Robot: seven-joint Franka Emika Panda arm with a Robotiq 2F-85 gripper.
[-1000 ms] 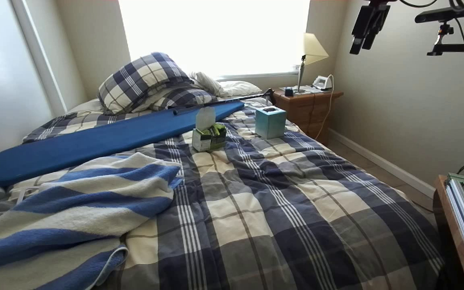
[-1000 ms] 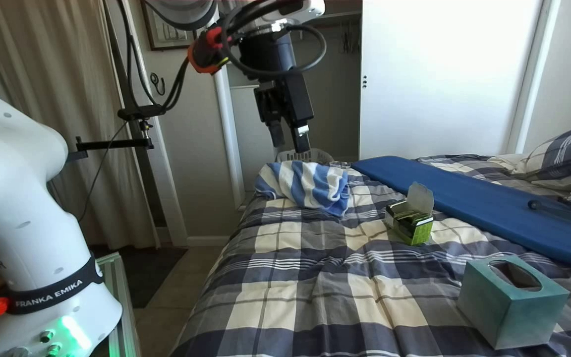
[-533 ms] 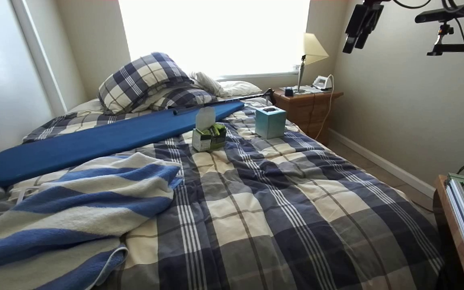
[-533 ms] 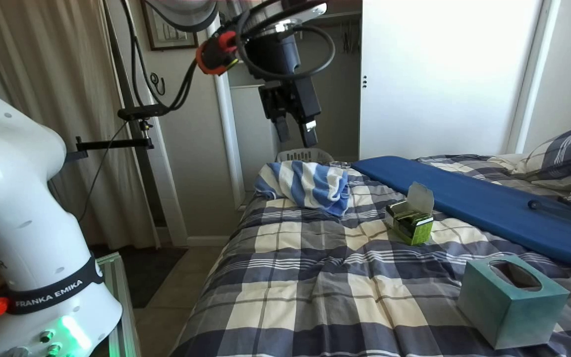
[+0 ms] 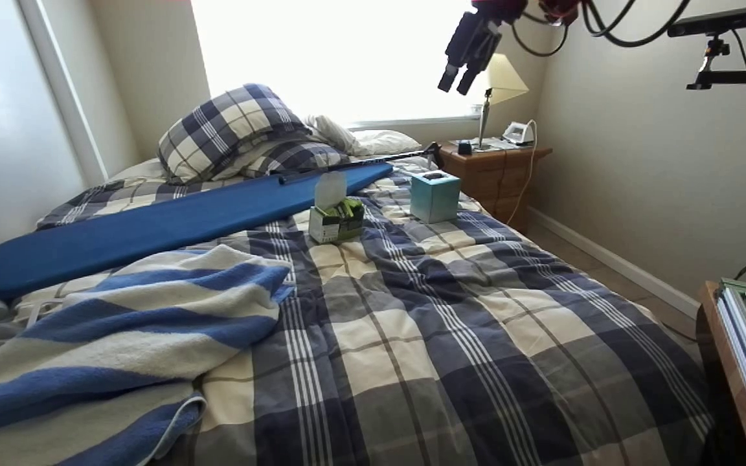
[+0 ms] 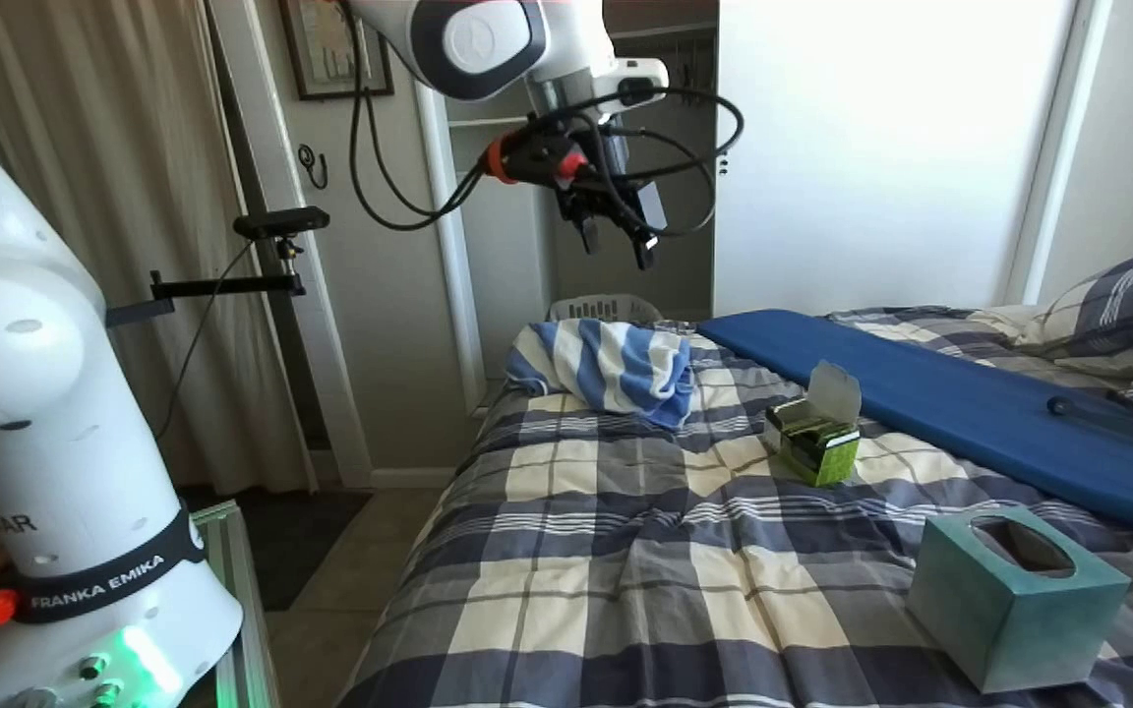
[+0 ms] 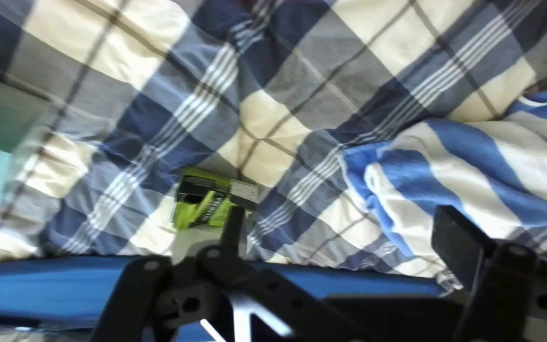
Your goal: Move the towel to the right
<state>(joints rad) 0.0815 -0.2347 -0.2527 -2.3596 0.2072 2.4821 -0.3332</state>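
The towel [image 5: 153, 343] is a thick, soft cloth with broad stripes in 2 colours, blue and white. It lies rumpled on the bed [image 6: 616, 580], its stripes bent by loose folds, near the corner where the foot edge meets a long side edge. Toward the bed's middle, 1 end is doubled over itself, a blue layer showing beneath.
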